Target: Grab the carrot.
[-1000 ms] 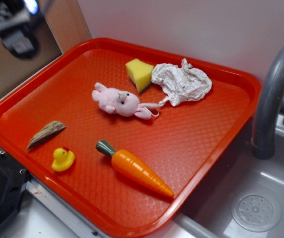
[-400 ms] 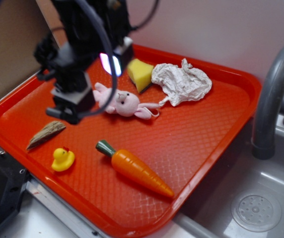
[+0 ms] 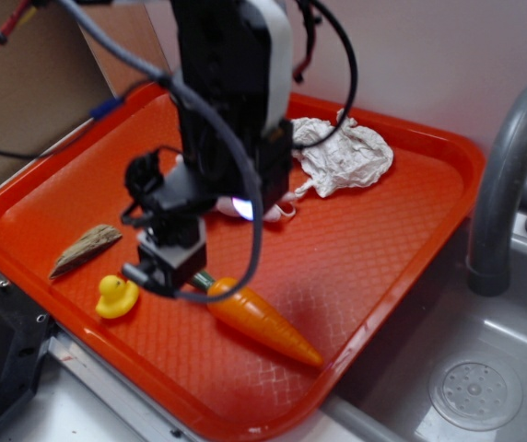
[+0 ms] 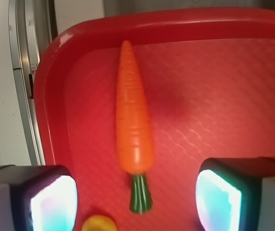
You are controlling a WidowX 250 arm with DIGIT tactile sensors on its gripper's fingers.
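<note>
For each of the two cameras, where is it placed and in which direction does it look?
Exterior: placed above the tray's front corner, looking down at the red tray; shows the arm and the gripper above the carrot.
Wrist: mounted on the gripper, looking down between its two open fingers; the carrot lies lengthwise between them.
Shared: carrot, tray, yellow duck.

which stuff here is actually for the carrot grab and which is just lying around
For the job:
- carrot, lying flat on the tray
- gripper, open above the carrot's stem end

Just lying about:
- yellow duck
- pink plush bunny, mostly hidden
- crumpled paper
- wood piece
- red tray
- faucet
</note>
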